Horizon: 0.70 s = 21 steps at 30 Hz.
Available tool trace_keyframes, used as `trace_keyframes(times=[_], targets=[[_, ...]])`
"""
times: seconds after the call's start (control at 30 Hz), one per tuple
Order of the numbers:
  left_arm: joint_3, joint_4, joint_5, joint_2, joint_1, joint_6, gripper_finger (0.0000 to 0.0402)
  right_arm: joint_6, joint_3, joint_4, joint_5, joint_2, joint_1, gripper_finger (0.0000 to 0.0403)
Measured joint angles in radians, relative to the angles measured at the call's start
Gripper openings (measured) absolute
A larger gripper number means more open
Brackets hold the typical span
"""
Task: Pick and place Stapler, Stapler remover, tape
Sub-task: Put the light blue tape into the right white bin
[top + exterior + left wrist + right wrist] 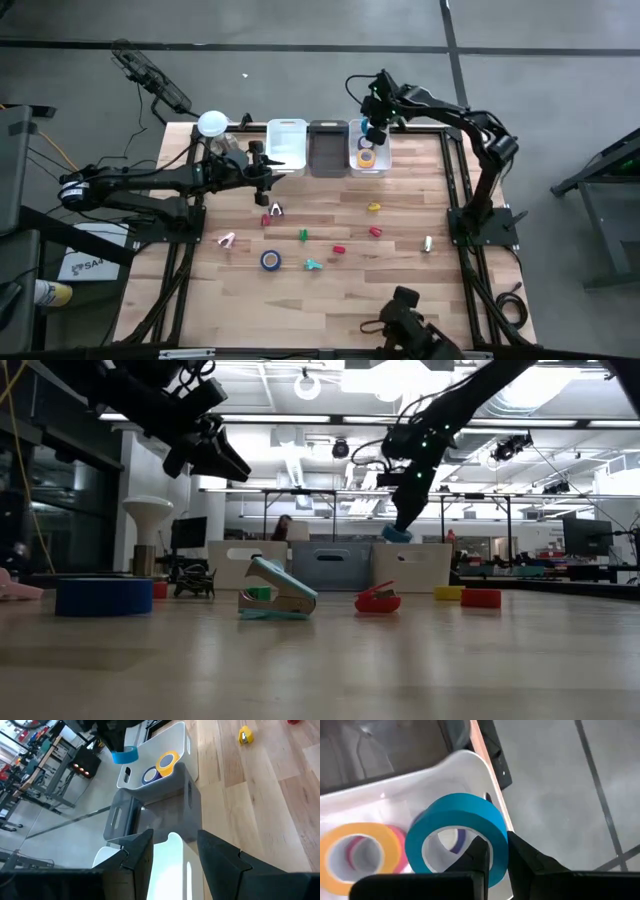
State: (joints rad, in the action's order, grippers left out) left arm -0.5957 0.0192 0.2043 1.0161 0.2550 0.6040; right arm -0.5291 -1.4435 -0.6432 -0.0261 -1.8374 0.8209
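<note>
Blue tape [457, 837], a light, stiff ring pinched through its wall by your right hand [495, 852], hangs over the far-right white bin [367, 158], so keep that hold, while your left hand [172, 855] waits unclenched, carrying nothing.

Grey floor [560, 70], ceiling lights [400, 375], distant desks [560, 572]

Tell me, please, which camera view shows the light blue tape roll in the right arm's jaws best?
The right wrist view: the tape roll fills the frame, rim pinched. The left wrist and low views show it small; the high view partly hides it.
</note>
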Motion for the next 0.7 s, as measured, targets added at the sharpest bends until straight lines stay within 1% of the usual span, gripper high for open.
trace_keyframes(times=[0.13,0.33,0.53,0.7], targets=[[0.0,-0.006,0.0,0.0,0.0,-0.003,0.015,-0.025,-0.069,-0.09,0.017,-0.073,0.006,0.0033],[0.0,-0.025,0.0,0.0,0.0,-0.006,0.015,-0.056,-0.135,-0.156,0.031,-0.16,0.004,0.0033],[0.0,-0.024,-0.001,0.0,0.0,-0.006,0.015,-0.083,-0.147,-0.163,0.061,-0.199,0.002,0.0033],[0.0,-0.023,-0.003,0.0,0.0,-0.007,0.015,-0.086,-0.146,-0.173,0.063,-0.212,0.002,0.0033]])
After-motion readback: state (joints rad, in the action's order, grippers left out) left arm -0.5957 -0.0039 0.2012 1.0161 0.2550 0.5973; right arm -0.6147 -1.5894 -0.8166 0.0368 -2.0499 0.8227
